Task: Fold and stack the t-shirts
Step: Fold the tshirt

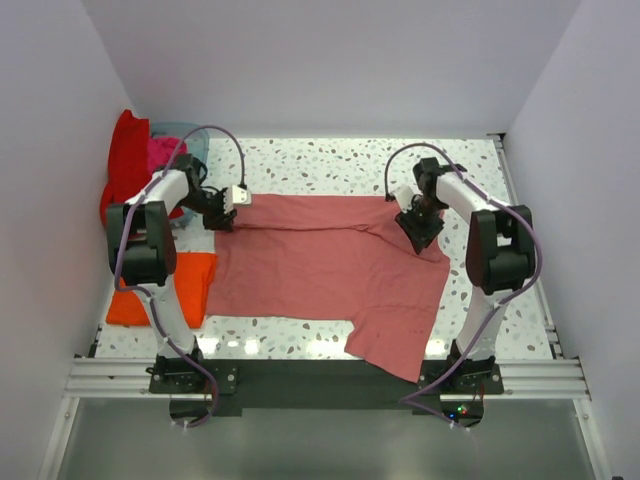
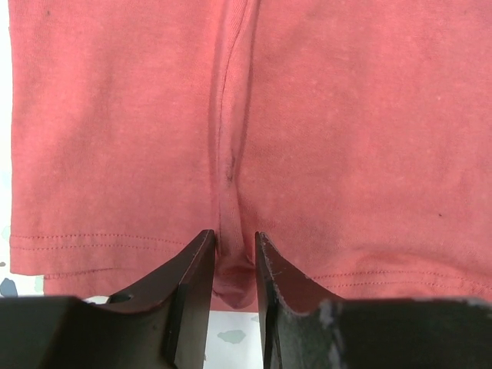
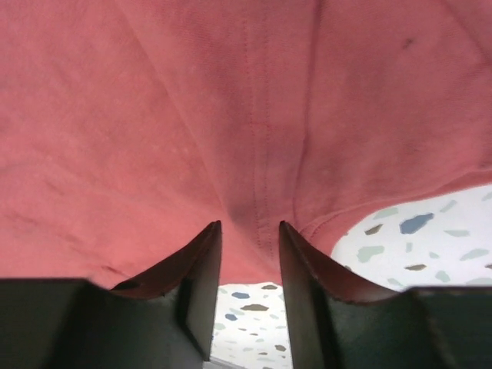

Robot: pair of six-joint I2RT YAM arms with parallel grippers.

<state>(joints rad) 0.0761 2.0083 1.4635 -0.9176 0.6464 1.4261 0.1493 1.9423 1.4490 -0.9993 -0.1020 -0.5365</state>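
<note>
A dusty rose-pink t-shirt (image 1: 320, 265) lies spread across the middle of the table, its lower right part hanging over the front edge. My left gripper (image 1: 228, 215) is at its far left edge, closing on a small pinched fold of the hem; the left wrist view shows the gripper (image 2: 235, 254) on the pink cloth (image 2: 346, 115). My right gripper (image 1: 420, 228) is at the far right edge, and the right wrist view shows it (image 3: 250, 238) closing on a seamed fold of the shirt (image 3: 154, 100). A folded orange t-shirt (image 1: 170, 290) lies at the near left.
A pale blue basket (image 1: 188, 135) stands at the far left corner with a red tee (image 1: 125, 165) and a magenta one (image 1: 165, 155) draped in it. The speckled tabletop (image 1: 320, 160) is walled by white panels on three sides. A metal rail runs along the front edge.
</note>
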